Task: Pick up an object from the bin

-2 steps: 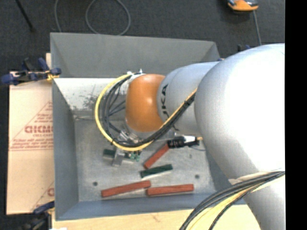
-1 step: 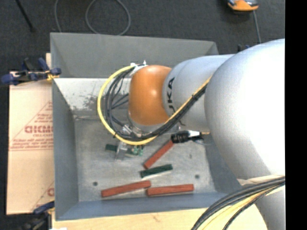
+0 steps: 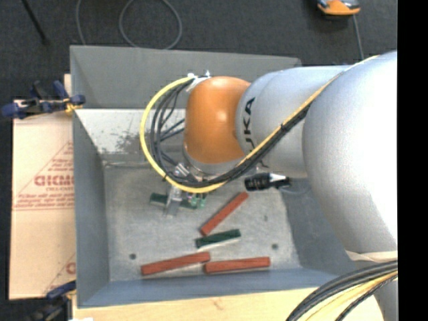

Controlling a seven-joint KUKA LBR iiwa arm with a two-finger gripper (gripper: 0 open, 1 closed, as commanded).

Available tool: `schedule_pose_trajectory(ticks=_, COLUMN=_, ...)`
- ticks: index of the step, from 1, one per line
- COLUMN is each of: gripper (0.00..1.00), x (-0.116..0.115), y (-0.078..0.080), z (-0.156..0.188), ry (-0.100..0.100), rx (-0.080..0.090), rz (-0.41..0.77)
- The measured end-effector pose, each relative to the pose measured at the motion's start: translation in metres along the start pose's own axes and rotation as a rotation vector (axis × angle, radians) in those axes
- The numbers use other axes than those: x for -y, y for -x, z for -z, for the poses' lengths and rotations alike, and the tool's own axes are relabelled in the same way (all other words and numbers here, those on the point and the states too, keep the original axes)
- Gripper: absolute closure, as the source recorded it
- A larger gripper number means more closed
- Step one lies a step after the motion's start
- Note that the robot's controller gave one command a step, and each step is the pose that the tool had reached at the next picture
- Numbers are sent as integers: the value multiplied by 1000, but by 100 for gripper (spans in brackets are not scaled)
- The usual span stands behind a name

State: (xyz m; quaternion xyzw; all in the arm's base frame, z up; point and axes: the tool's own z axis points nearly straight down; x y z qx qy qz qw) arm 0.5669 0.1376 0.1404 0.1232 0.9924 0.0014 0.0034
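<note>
In the camera view the arm [image 3: 334, 146] is reaching in from the right, crossing the right half of the bin [image 3: 87, 212] and covering much of its far wall. Its orange cover [image 3: 210, 119] is sitting over the far middle of the bin, with a loop of cables [image 3: 152, 132] curving round its left side and under it. Below the cover the gripper [image 3: 176, 201] is hanging low over the bin floor, a little left of the middle and nearer the far wall than the near one. Whether it is parted or closed cannot be told, since the cover and cables are hiding most of it.

A small dark green piece [image 3: 159, 198] is lying on the floor just beside the gripper on its left, and a brighter green bit [image 3: 196, 202] is showing just at its right. Whether either is touching the gripper, or whether they are two ends of a single thing, cannot be told.

A slanted red-brown stick [image 3: 224, 213] is lying right of the gripper, near it but apart, its upper end pointing toward the right wall. A dark green stick [image 3: 218, 238] is lying just below that stick's lower end, closer to the near wall. Along the near wall two more sticks are lying almost end to end, the left red-brown stick [image 3: 175, 265] tilting slightly and the right red-brown stick [image 3: 237, 265] running level, both well apart from the gripper.
</note>
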Motion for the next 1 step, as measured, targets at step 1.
schedule_pose_trajectory(ticks=1, gripper=100, x=0, y=2, z=4, ry=-1, rx=-2, rz=-1)
